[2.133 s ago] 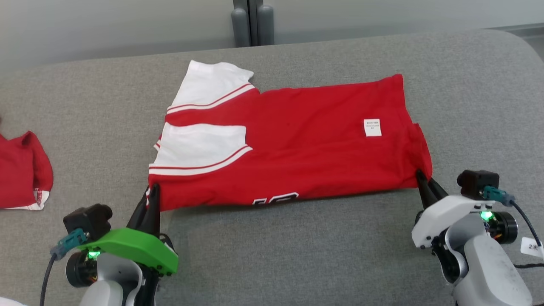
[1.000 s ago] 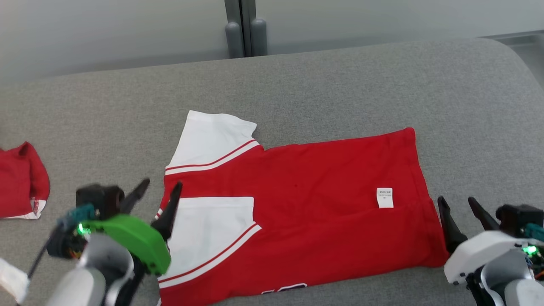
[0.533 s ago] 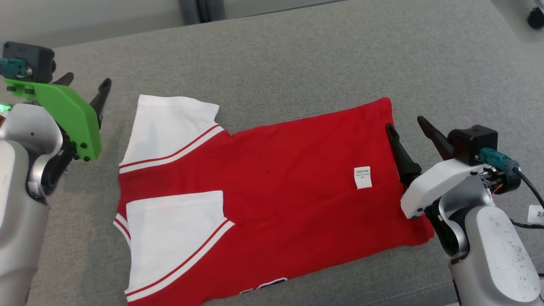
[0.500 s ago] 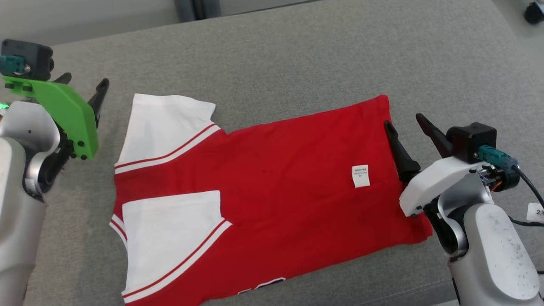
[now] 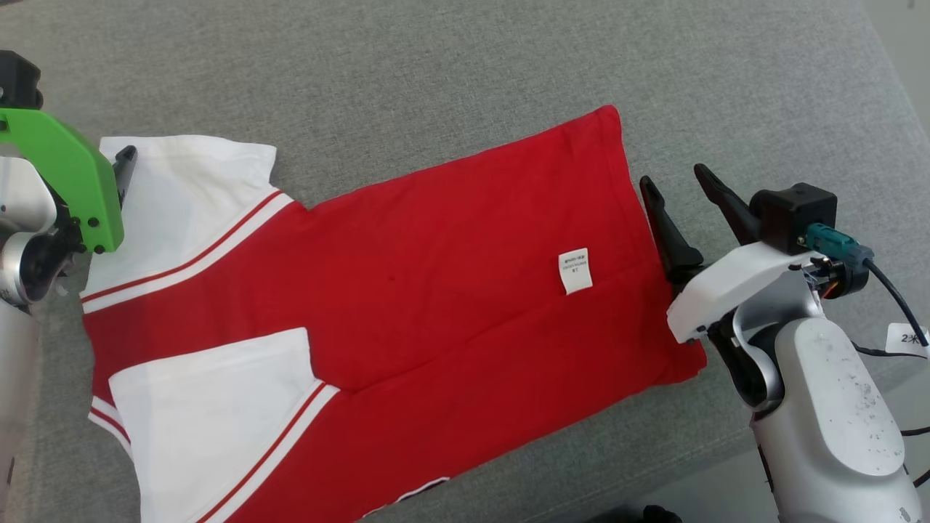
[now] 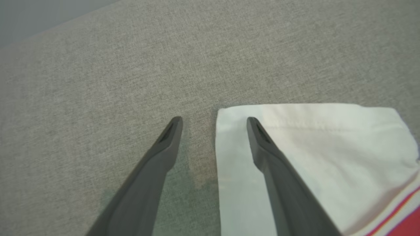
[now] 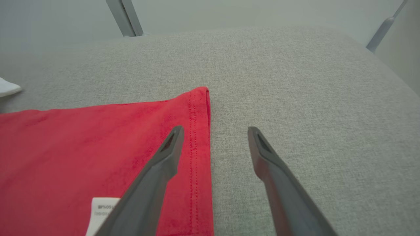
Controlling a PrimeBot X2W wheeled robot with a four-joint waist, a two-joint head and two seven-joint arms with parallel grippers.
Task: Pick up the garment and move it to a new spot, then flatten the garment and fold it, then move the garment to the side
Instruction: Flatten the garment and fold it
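I count one garment (image 5: 436,290), red, flat on the grey cushion (image 5: 450,80), its near edge cut off by the frame. It has two white sleeves (image 5: 211,407) and one label (image 5: 575,271). Two grippers, both spread wide and empty: the right gripper (image 5: 673,176) straddles the hem, the left gripper (image 6: 214,119) straddles the far sleeve's corner (contact I cannot tell), half hidden behind its green cover (image 5: 65,174).

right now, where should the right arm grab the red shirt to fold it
Grip the far corner of the shirt's stitched hem, coming in low from the right. That edge lies flat and straight on the grey surface, facing the right arm, whose open jaws straddle it: one over cloth, one over bare surface.
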